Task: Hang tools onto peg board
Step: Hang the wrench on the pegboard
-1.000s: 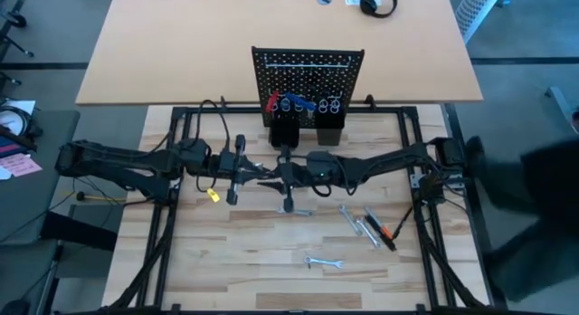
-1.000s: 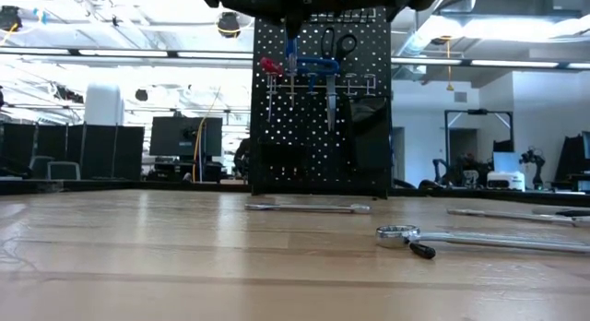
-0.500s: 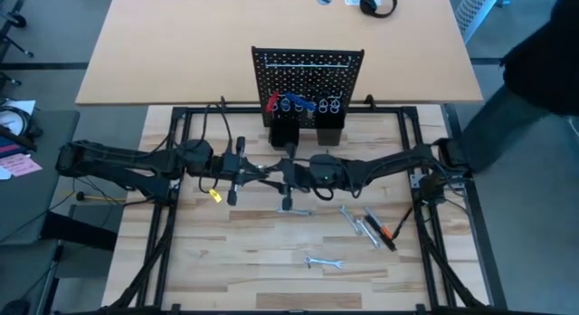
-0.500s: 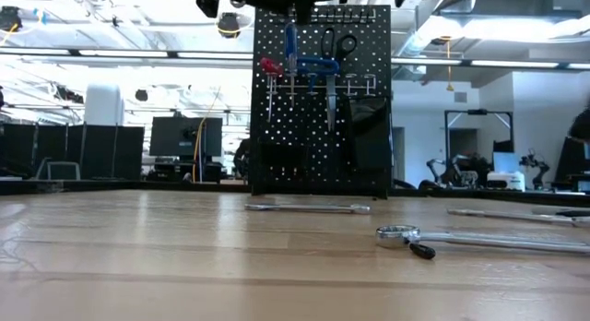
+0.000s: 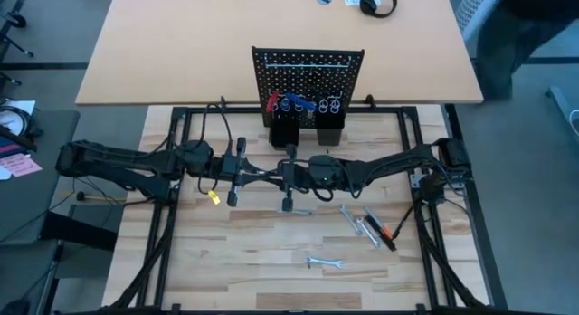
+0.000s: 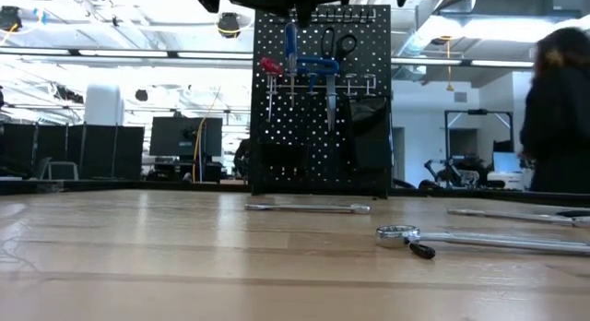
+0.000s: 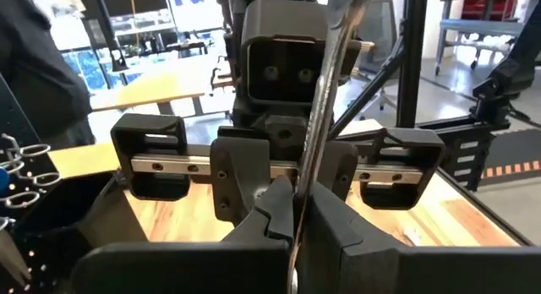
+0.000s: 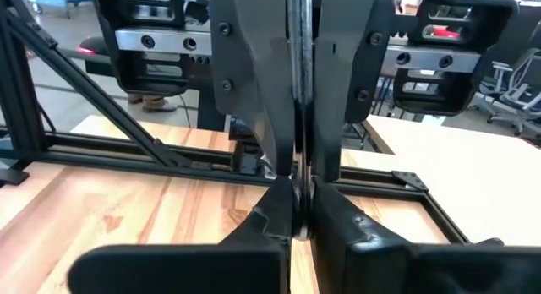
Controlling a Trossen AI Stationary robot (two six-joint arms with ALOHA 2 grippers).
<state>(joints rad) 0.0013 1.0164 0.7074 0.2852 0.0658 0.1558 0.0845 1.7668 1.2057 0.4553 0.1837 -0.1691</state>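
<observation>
both hands are meeting in mid air over the table [image 5: 226, 261], just in front of the peg board [image 5: 308, 69]. the left hand [image 7: 296, 211] is pinched fully shut on a silver wrench [image 7: 325, 117], which sticks out of its fingers toward the other arm. what's new: over the last second the right hand [image 8: 297, 211] has turned slightly, almost in place, and its fingers now look closed down on that same thin wrench from the opposite side, so both hands seem to have it at once. to me that reads as a handover in the middle, with the left hand needing to let go before the right can carry it to a hook. the board already has the red-handled tool [image 6: 268, 65], the blue-handled ones and the scissors [image 6: 336, 42] hanging. more wrenches [image 5: 362, 224] lie on the table below and off to the right hand's side, plus another one [image 5: 323, 261] further back from the board, so there's plenty left.
</observation>
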